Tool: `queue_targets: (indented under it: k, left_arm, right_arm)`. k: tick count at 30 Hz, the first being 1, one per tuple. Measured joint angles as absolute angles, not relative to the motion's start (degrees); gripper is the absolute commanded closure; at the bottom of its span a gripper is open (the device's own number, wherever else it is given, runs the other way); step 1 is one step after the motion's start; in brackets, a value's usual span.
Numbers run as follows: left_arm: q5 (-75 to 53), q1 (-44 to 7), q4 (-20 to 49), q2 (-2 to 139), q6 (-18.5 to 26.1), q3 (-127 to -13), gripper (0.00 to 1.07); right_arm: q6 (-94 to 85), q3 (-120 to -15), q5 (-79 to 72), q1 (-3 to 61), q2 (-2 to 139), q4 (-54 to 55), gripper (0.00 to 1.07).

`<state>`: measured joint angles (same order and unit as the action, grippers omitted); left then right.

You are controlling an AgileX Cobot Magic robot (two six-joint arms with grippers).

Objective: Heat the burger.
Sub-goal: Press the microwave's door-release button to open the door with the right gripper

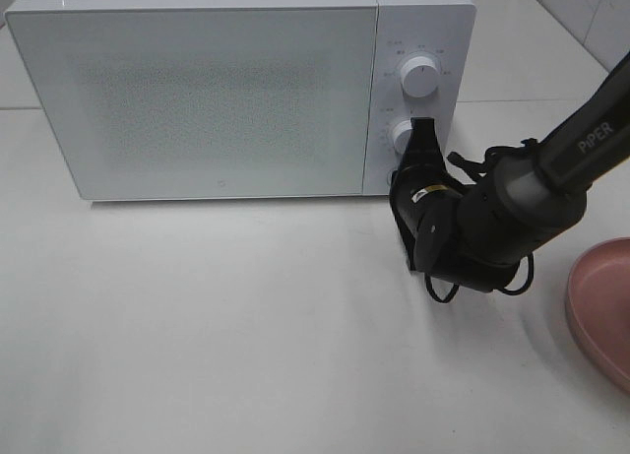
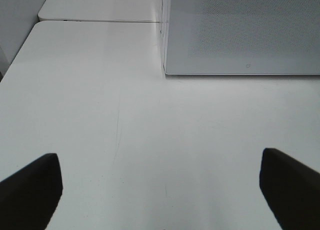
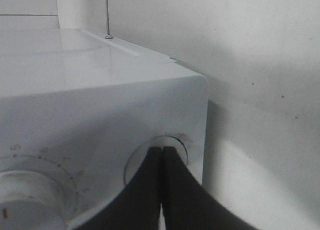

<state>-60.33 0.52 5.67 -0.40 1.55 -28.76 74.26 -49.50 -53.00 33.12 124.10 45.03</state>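
The right hand, clenched, presses its closed tips against the lower knob of the white microwave, whose door is shut. The left hand hangs released over the table. Where the burger is cannot be told.

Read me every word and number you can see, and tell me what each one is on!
"PiPER": on the right arm.
Marks around the top knob and bottom knob: too small or blurred to read.
Tiny mark low on the microwave door: too small to read.
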Motion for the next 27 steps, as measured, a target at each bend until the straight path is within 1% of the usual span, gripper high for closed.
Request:
queue_targets:
  k: [12,20,27]
  left_arm:
    - [-60.3,0.5,5.7,-0.4,1.5,-28.8,0.07]
    - [-60.3,0.5,5.7,-0.4,1.5,-28.8,0.07]
    - [-60.3,0.5,5.7,-0.4,1.5,-28.8,0.07]
  right_arm:
    - [76.8,-51.5,-53.2,33.2,125.0,46.1,1.07]
    - [76.3,-55.2,-56.3,34.4,128.2,50.6,1.07]
    - [75.9,-55.4,-57.2,34.5,128.5,51.3,1.07]
